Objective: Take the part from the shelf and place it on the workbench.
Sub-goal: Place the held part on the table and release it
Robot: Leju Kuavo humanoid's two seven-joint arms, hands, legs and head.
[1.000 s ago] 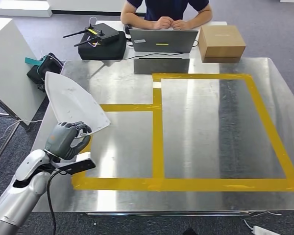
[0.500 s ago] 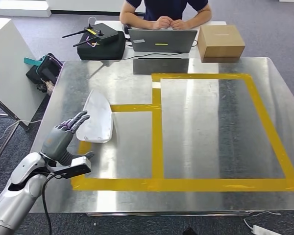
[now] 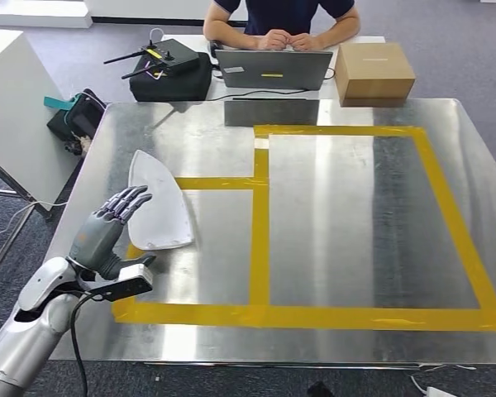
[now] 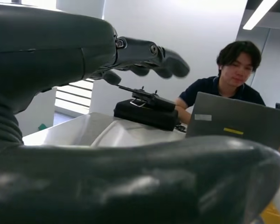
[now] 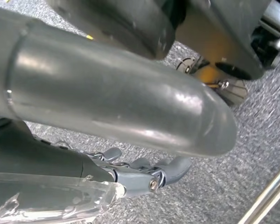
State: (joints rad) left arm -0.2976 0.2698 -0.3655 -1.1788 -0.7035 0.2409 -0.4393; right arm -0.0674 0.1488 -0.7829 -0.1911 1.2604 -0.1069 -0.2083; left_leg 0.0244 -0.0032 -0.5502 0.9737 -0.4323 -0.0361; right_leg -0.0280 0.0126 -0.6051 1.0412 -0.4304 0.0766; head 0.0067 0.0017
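The white, flat, wedge-shaped part [image 3: 159, 204] lies on the metal workbench [image 3: 358, 215], across the left end of the yellow tape lines. My left hand [image 3: 107, 229] hovers at the part's near left edge with fingers spread, holding nothing. The left wrist view shows those fingers [image 4: 149, 53] stretched out above the pale part [image 4: 96, 133], with the thick thumb [image 4: 166, 177] below. In the right wrist view, my right hand [image 5: 145, 176] hangs over grey carpet, its fingers loosely extended and empty.
A person sits behind a laptop [image 3: 274, 69] at the far edge. Near it are a black bag with a router [image 3: 170, 70] and a cardboard box [image 3: 374, 72]. A white panel [image 3: 17, 116] and a black bag with a teal strap [image 3: 73, 116] stand left of the bench.
One second ago my left hand held the part tilted up above the bench. The hand has since let go and spread its fingers, and the part now lies flat.
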